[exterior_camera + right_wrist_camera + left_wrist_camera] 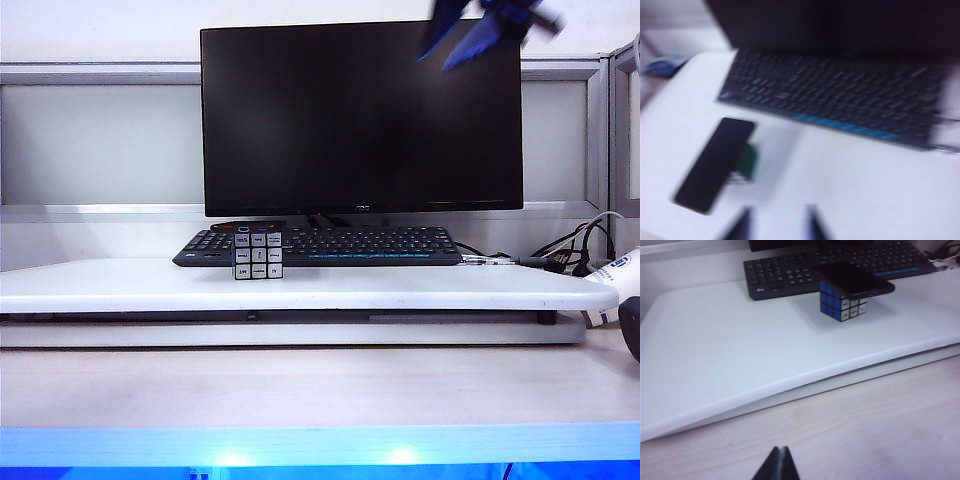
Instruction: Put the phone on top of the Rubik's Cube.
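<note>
Already the phone [852, 280] lies balanced on the Rubik's Cube [842, 302], so the empty, parted right gripper [777, 225] should retreat clear, while the left gripper [777, 465] rests pinched together low.

My right gripper [490, 25] hangs high before the monitor [360, 115], fingers apart, nothing held. My left gripper [776, 467], fingertips together, sits low over bare wood. Obstacles: keyboard [840, 265] just behind the Rubik's Cube [842, 302] (phone [852, 280] overhanging it). The white platform [740, 355] is bare in front.
</note>
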Controlling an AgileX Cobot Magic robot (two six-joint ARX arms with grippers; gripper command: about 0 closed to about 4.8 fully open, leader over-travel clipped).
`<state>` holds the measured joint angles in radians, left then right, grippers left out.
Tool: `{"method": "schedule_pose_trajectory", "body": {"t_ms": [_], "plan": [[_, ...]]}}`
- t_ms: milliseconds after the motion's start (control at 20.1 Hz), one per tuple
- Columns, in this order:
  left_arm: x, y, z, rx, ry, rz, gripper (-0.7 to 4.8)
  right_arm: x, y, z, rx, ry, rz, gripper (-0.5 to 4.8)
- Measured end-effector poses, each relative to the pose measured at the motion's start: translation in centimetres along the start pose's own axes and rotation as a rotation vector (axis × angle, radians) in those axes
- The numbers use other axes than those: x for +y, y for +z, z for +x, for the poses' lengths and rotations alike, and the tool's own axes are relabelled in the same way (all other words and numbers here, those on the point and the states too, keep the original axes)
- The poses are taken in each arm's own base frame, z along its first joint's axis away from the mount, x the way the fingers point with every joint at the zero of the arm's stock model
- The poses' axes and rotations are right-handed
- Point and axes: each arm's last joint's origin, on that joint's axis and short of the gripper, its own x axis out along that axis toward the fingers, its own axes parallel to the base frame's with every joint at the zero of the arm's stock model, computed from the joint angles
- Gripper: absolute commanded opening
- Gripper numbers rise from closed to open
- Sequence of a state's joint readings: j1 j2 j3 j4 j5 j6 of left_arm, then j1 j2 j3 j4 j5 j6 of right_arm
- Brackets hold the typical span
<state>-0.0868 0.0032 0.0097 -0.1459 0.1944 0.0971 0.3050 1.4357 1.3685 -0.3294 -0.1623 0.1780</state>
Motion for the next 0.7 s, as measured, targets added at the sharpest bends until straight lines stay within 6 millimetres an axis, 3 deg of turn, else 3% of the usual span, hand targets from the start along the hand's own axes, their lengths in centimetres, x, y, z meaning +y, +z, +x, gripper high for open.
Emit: {"method": "schedule_pose_trajectory", "body": {"t_ms": [149, 398, 696], "plan": [[0.1, 0.0, 0.0, 0.003, 0.028, 0.000, -0.06, -0.1, -2.0, -3.0, -0.040, -0.087, -0.041, -0.06], [0.3, -0.1, 0.0, 0.016, 0.110, -0.001, -0.06, -0.6, -6.4, -7.5, -0.147, -0.200, -0.047, -0.06], [0.4, -0.1, 0.0, 0.019, 0.126, -0.001, -0.06, -0.8, -10.2, -12.0, -0.266, -0.286, -0.052, -0.06]]}}
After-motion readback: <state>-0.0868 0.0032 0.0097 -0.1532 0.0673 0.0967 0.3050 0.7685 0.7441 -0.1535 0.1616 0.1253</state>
